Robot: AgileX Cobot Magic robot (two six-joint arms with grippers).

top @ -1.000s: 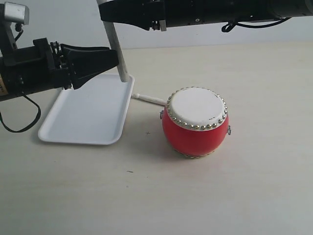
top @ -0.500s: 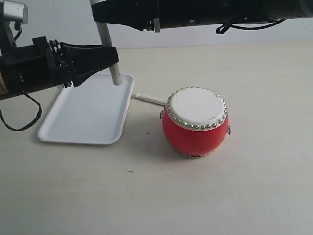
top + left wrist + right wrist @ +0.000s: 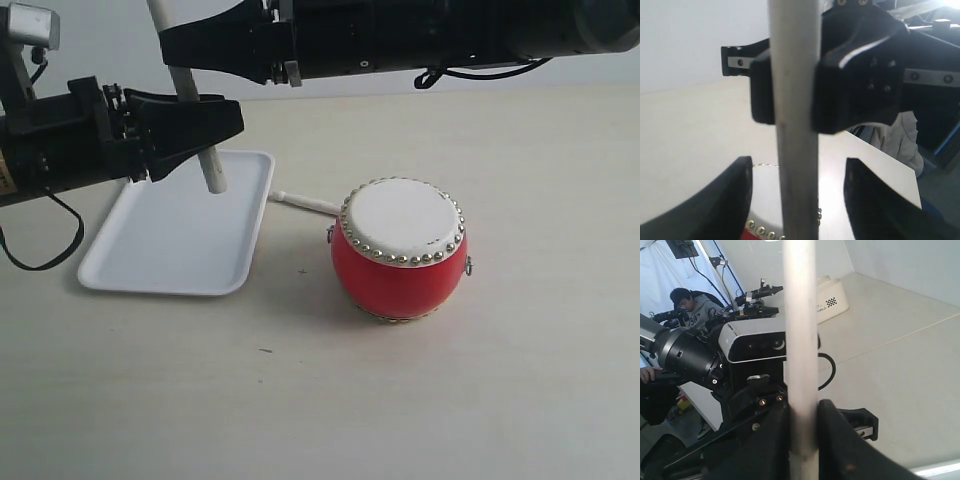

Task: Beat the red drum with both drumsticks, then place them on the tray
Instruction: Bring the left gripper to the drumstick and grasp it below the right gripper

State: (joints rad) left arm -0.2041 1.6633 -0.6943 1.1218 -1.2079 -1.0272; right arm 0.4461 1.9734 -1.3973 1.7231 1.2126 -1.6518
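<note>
Right end effector (image 3: 178,52) reaches in from 3 o'clock, clenched on a drumstick (image 3: 200,140). In the right wrist view its pads (image 3: 832,440) pinch the shaft from both sides. The stick hangs steep and tilted, lower tip over the far right part of the tray (image 3: 150,265); whether tip meets tray, I cannot tell. Left end effector (image 3: 215,120) comes in from 9 o'clock above the tray's far edge, jaws spread wide, holding nothing. Red drum (image 3: 398,275) stands upright on the surface (image 3: 450,400), at the tray's 3 o'clock. The second drumstick (image 3: 305,204) lies flat on the surface at the drum's 10 o'clock, between tray and drum, one end hidden behind the drum.
</note>
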